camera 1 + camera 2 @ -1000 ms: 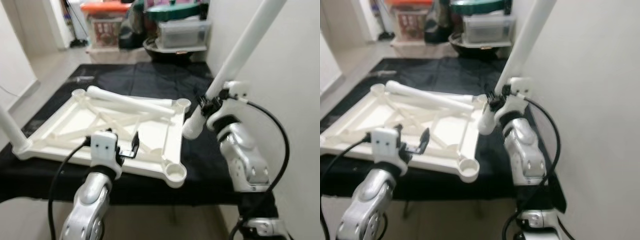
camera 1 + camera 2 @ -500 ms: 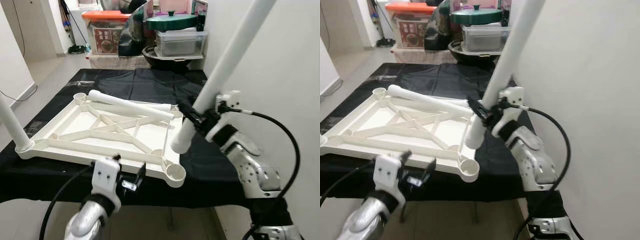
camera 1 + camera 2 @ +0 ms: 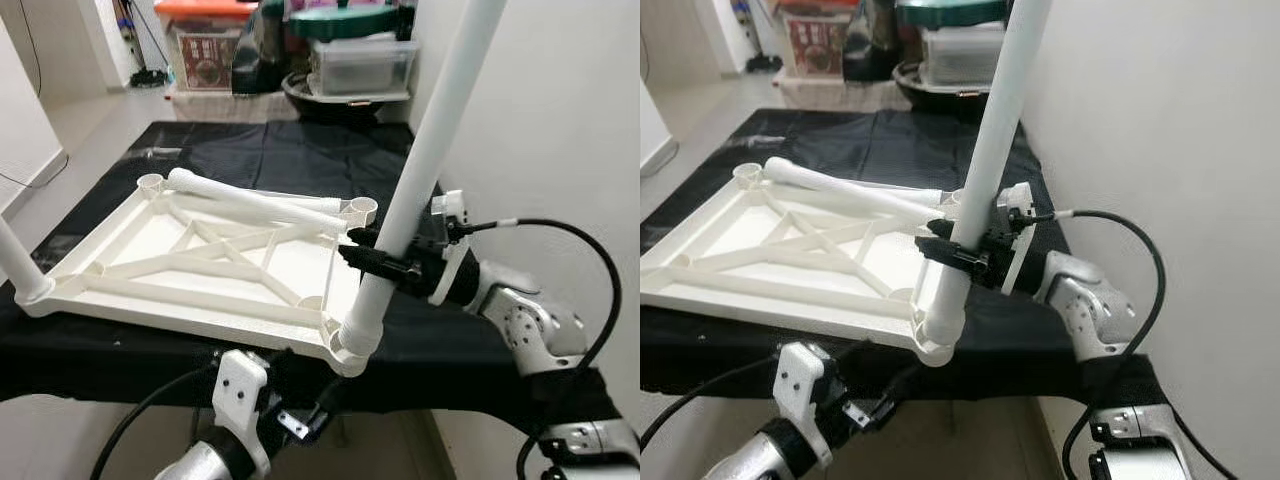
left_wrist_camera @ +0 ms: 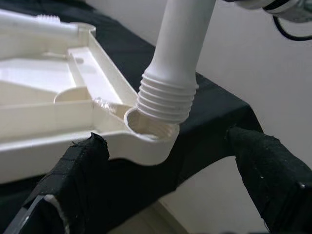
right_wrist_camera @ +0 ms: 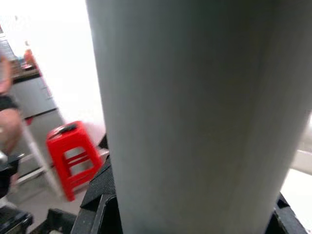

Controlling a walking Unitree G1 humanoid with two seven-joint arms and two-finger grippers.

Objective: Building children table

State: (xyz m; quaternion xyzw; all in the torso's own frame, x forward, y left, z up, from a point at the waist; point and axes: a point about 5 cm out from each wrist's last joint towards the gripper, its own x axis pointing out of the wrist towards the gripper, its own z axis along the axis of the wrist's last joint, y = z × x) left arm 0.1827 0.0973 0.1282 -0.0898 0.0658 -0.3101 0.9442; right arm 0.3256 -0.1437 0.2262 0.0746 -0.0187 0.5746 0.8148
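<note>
One table leg pinched by right gripper — threaded end at corner socket | left gripper spread below.

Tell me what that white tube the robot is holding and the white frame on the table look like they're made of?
Both look like moulded plastic. The long white tube leg is smooth and matt, with moulded threads at its end. The flat white ribbed tabletop frame has cast ribs and round sockets. Probably plastic; painted material can't be excluded.
</note>
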